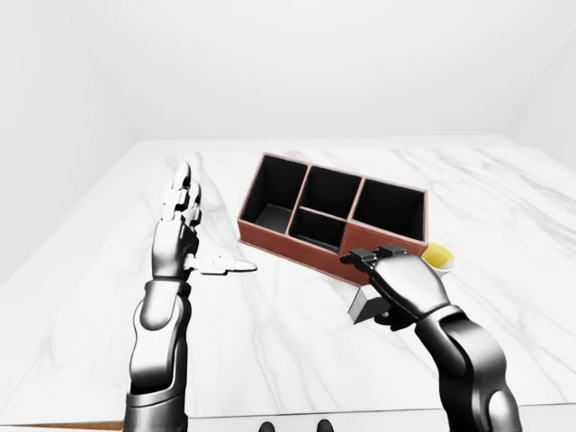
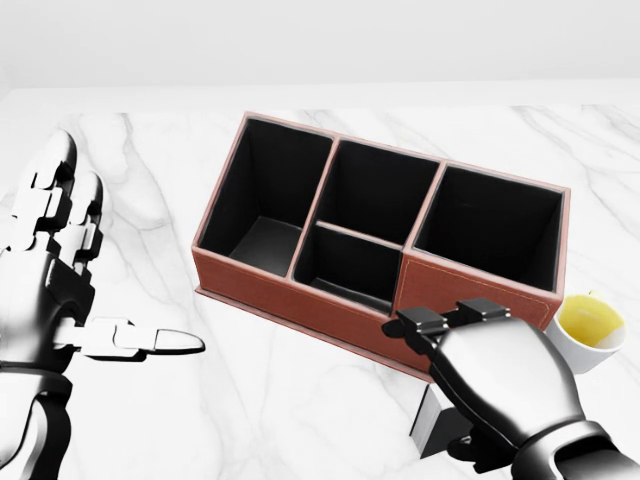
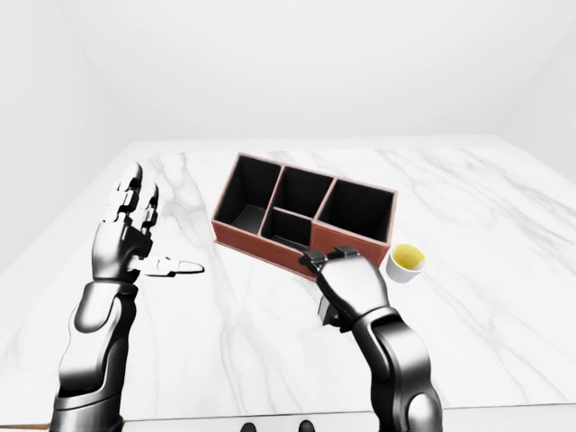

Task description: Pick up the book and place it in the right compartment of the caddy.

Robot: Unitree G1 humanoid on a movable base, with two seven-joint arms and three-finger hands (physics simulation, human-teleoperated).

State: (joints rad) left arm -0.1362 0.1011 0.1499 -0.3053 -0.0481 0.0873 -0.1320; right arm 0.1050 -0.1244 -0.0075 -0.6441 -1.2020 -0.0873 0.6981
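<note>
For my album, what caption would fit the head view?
Right hand reaching over a grey book beside the brown caddy; left hand open above the marble table.

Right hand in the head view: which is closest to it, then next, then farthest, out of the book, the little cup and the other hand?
1. The book: directly under the right hand, at the view's bottom.
2. The cup: just to its right, beside the caddy.
3. The left hand: far across at the view's left edge, raised with fingers open.
</note>
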